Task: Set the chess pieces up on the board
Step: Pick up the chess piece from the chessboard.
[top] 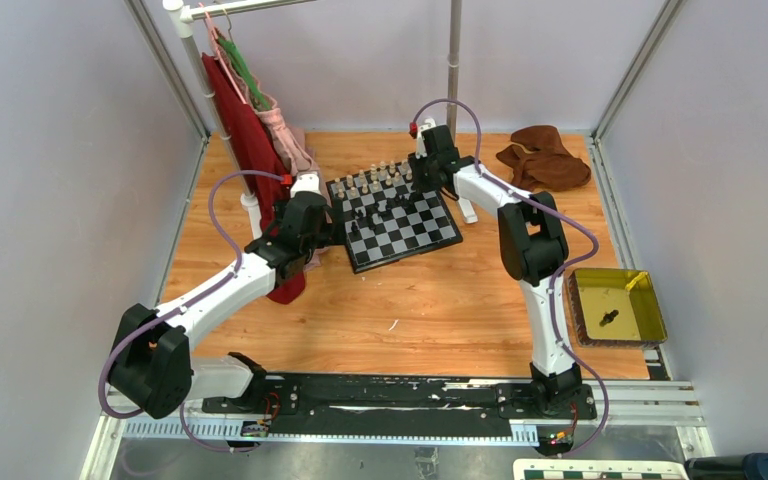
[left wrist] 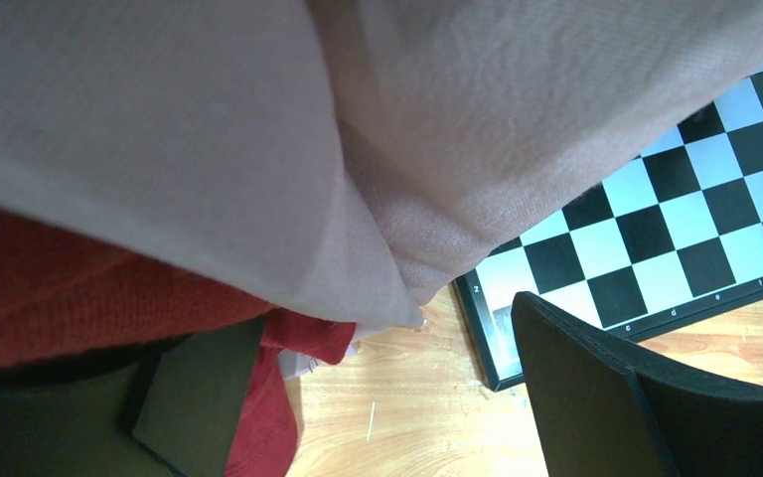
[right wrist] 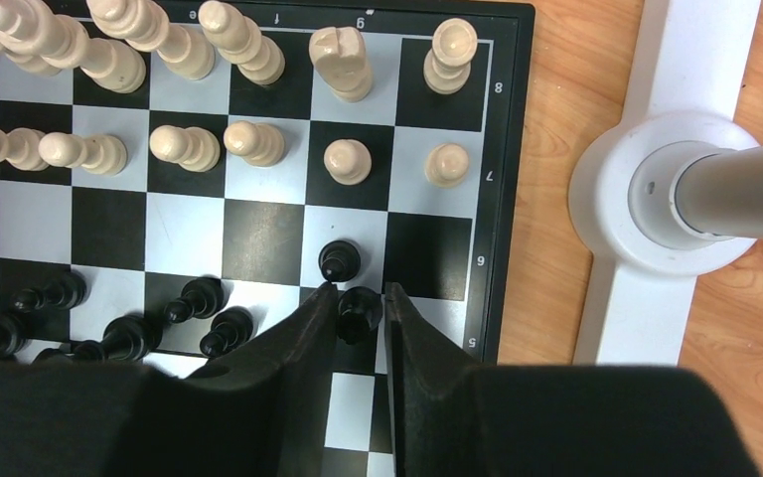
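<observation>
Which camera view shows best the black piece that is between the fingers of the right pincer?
The right wrist view: the black piece stands near and sharp, gripped in the right pincer. The top external view shows only tiny dark pieces on the board. The left wrist view shows no piece, only a board corner under cloth.

- This is a robot lab test cell: plain grey panels (top: pixel 50 150) in metal framing (top: pixel 168 70) wall in a wood table (top: pixel 410 310).
- Nearer than the board (top: pixel 410 235), a left arm (top: pixel 220 290) and a right arm (top: pixel 535 250) with looped cables are bolted to a black rail (top: pixel 390 390).
- Staged props surround the board: clothes (top: pixel 245 150) on a white rack (top: pixel 453 60) to its left, a brown cloth (top: pixel 543 157) to its right, and a yellow tray (top: pixel 630 315) to its right and nearer.
</observation>
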{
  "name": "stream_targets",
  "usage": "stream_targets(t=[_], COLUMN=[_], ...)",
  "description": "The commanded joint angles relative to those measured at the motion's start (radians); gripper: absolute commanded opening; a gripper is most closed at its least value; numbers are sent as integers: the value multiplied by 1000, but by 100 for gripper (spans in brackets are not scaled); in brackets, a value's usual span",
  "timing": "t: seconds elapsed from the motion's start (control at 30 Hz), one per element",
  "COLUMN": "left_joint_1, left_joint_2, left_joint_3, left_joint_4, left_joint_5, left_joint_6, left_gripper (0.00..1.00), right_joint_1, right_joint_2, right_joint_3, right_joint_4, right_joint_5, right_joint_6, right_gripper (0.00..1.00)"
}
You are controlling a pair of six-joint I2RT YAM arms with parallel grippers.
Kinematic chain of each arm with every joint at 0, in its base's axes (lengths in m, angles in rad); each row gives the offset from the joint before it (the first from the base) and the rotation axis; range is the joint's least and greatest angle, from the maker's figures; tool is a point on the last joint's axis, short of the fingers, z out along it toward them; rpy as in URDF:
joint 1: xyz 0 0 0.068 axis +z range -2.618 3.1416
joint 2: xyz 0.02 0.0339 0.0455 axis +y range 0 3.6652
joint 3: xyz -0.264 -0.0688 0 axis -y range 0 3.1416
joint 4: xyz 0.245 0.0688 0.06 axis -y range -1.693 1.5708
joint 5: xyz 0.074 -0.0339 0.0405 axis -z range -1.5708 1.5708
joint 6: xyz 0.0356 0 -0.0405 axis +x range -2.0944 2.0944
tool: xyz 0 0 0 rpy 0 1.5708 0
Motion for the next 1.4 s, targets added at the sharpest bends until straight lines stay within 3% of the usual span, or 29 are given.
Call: stream_targets(t=[0.0,0.17,0.43,0.93,1.37], left_joint_1=[13,15,17,21,21], left_joint_2=[-3,-11,-30,-76,-140], left_joint_3=[-9,-13,-25,-49,-88], left_joint_4=[10,9,5,-10,-21], left_joint_5=[8,12,16,16,31], left_joint_6=[-3,-3,2,-2,-4], left_gripper=[100,100,100,100,100], right_joint_1=[-9,-7,1,20,38], right_joint_2=[15,1,-37,-166,-391], right_joint_3=[14,6,-16,-151,-439], right_joint_4=[-26,-30,-33,-26,-3], right_joint_5=[-14,-17,-7,38,78], right_joint_6=[-8,-8,-19,-25,16], right_gripper=[26,15,9,4,4])
